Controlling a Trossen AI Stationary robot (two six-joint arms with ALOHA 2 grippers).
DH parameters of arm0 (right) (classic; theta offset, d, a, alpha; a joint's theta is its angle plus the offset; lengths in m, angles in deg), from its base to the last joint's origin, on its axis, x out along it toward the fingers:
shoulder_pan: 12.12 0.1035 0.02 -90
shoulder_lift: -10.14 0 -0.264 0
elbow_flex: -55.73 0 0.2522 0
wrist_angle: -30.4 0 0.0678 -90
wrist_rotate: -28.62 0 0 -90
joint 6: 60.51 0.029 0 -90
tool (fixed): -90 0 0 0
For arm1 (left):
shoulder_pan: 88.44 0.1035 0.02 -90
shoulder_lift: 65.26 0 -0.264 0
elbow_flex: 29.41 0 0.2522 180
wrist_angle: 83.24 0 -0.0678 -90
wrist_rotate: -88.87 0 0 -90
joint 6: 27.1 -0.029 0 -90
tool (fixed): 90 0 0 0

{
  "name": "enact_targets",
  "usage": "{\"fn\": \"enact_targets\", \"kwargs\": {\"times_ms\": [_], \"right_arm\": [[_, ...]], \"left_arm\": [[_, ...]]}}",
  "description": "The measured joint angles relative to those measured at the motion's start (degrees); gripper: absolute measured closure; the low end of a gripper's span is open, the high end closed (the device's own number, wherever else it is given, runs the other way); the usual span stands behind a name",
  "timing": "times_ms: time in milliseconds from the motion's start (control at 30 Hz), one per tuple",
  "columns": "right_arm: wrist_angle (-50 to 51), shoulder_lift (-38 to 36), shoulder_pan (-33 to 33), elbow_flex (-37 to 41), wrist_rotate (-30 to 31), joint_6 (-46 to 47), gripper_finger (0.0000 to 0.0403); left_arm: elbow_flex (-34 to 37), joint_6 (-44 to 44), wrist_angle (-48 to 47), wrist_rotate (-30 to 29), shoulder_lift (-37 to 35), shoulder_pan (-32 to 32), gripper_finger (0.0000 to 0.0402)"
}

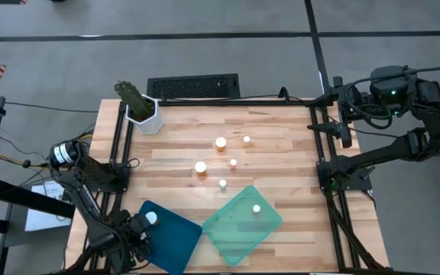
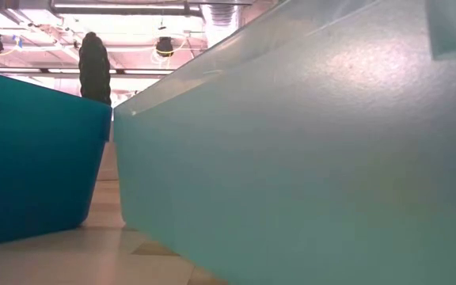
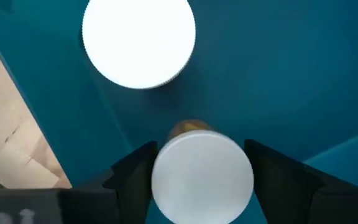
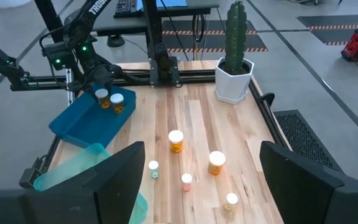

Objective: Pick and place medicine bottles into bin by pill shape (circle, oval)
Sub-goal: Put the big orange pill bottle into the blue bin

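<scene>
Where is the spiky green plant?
The cactus in its white pot stands at the table's far-left corner in the high view, beside the black floor mat.

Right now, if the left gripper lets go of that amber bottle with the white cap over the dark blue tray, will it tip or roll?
The amber bottle is cylindrical, so it probably rolls if it topples. It looks small, likely light. The dark blue tray walls should contain it, beside the other bottle.

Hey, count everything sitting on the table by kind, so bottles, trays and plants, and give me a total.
Medicine bottles: 8
Trays: 2
Potted cactus: 1
Total: 11
</scene>
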State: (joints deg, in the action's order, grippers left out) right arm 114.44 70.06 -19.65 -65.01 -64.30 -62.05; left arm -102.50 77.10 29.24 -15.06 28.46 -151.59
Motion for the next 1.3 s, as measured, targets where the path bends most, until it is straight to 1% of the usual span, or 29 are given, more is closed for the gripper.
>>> {"fn": "enact_targets", "kwargs": {"times_ms": [167, 267, 400, 633, 700, 900, 933, 1000, 1067, 1133, 1200, 1300], "right_arm": [[0.00, 0.00, -0.01, 0.00, -0.01, -0.41, 0.0078], [0.00, 0.00, -0.02, 0.00, -0.02, -0.42, 0.0078], [0.00, 0.00, -0.02, 0.00, -0.02, -0.63, 0.0078], [0.02, 0.00, -0.01, 0.00, -0.02, -1.60, 0.0078], [0.03, 0.00, 0.00, 0.00, -0.02, -1.72, 0.0078], [0.02, 0.00, 0.00, 0.00, -0.02, -1.93, 0.0078], [0.02, 0.00, 0.00, 0.00, -0.02, -1.93, 0.0078], [0.04, 0.00, 0.00, 0.00, -0.02, -1.93, 0.0078], [0.03, 0.00, -0.02, 0.00, -0.02, -1.94, 0.0078], [0.04, 0.00, -0.02, 0.00, -0.02, -1.93, 0.0078], [0.04, 0.00, -0.02, 0.00, -0.02, -1.93, 0.0078], [0.04, 0.00, 0.00, 0.00, -0.02, -1.93, 0.0078]], "left_arm": [[-0.61, -0.31, 1.04, 2.32, -0.02, 0.84, 0.0125], [-1.93, -0.41, 0.56, 1.81, -0.29, 1.03, 0.0109], [-3.61, 0.00, -0.48, 1.29, -1.42, 1.05, 0.0104], [-7.21, 1.42, -8.24, 0.69, -2.29, 1.21, 0.0104], [-8.53, 1.77, -10.00, -0.02, -2.29, 1.23, 0.0104], [-11.94, 2.14, -13.94, -4.60, -2.29, 2.38, 0.0104], [-12.44, 2.35, -14.85, -5.90, -2.29, 3.19, 0.0104], [-13.52, 2.00, -16.06, -10.62, -2.29, 5.65, 0.0104], [-14.27, -1.52, -16.62, -16.23, -2.29, 9.31, 0.0104], [-14.71, -7.56, -16.44, -19.80, -2.29, 14.13, 0.0104], [-14.81, -16.39, -14.97, -21.86, -2.32, 19.80, 0.0104], [-14.19, -32.65, -11.04, -22.60, -2.34, 29.30, 0.0104]]}}
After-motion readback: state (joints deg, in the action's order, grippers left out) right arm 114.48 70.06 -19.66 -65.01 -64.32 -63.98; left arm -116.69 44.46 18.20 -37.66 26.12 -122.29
